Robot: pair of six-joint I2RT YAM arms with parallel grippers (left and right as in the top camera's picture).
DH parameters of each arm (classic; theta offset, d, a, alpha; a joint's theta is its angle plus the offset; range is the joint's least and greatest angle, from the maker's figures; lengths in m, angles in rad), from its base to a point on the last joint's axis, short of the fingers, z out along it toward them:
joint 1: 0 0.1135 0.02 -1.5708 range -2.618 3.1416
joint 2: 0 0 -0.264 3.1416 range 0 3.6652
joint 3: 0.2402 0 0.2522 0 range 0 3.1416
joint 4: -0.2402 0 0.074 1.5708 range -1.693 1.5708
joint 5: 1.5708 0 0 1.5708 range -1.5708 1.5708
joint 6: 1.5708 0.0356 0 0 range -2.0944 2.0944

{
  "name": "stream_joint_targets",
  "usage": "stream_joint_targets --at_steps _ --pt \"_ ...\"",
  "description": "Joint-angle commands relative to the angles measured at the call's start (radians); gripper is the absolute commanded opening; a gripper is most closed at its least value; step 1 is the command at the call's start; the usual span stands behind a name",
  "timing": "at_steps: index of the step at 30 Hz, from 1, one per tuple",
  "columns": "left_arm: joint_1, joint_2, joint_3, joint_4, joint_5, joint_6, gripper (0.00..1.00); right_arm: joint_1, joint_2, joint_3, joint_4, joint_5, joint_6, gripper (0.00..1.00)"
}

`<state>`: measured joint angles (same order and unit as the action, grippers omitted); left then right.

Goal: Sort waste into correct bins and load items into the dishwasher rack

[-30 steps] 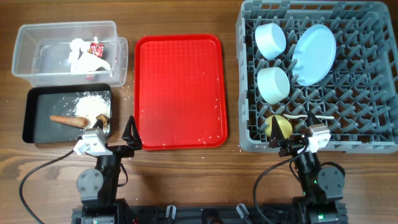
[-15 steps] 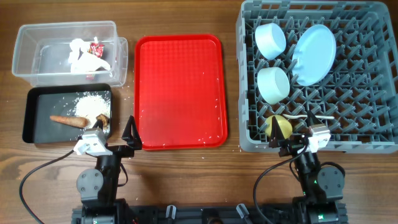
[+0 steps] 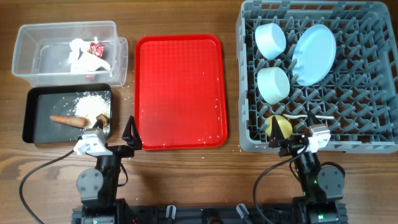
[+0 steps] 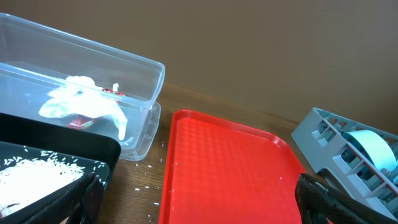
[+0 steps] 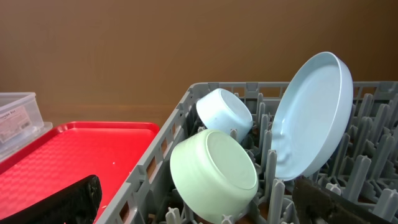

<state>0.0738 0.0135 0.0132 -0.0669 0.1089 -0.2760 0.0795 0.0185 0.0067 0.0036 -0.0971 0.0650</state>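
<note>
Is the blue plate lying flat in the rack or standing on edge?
On edge, tilted: in the right wrist view the pale blue plate leans among pegs of the dishwasher rack, rim high above them.

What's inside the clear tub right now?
Crumpled white tissue and a red snack wrapper lie in the clear tub. The tissue lies over part of the wrapper, so whatever else may sit beneath it cannot be seen.
</note>
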Motion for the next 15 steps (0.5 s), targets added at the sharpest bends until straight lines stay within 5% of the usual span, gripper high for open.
stream_joint_targets --at_steps 1,15 --pt "-0.005 -0.011 -0.006 -0.001 -0.003 0.002 1.00 -0.004 -0.005 -0.002 0.003 -0.008 -0.010 1.00" --pt "-0.005 -0.011 -0.006 -0.001 -0.003 0.002 1.00 -0.004 -0.005 -0.002 0.003 -0.008 -0.010 1.00"
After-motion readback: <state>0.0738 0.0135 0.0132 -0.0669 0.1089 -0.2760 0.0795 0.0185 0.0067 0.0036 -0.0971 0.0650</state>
